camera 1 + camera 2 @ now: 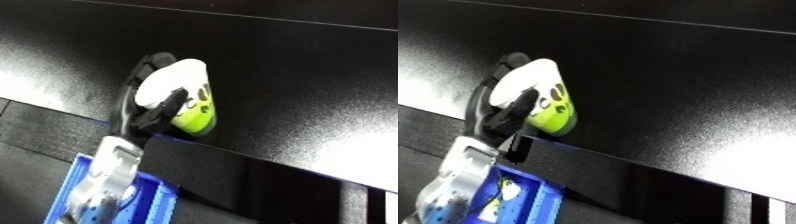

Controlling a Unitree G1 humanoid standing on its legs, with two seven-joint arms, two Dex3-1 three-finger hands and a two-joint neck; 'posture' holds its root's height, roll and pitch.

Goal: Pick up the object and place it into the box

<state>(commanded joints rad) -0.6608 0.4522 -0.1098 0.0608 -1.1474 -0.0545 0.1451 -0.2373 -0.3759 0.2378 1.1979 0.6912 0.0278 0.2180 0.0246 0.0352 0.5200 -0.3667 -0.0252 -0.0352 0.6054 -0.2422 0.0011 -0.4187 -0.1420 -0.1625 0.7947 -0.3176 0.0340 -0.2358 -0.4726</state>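
The object (pixel 185 82) is a rounded item, white at one end and lime green with black marks at the other. My left hand (pixel 131 107) reaches in from the lower left, and its black fingers and thumb are curled round the object. The object is at the near edge of the black table (pixel 293 75); I cannot tell whether it rests on the table or is lifted. The blue bin (pixel 545 200) lies below the table edge at the lower left, under my forearm (pixel 107 175). My right hand does not show.
The black table fills most of both views, with bright glare on its surface at the right. A dark ledge runs along its near edge. Inside the bin a small white and green shape (pixel 506 192) shows beside my forearm.
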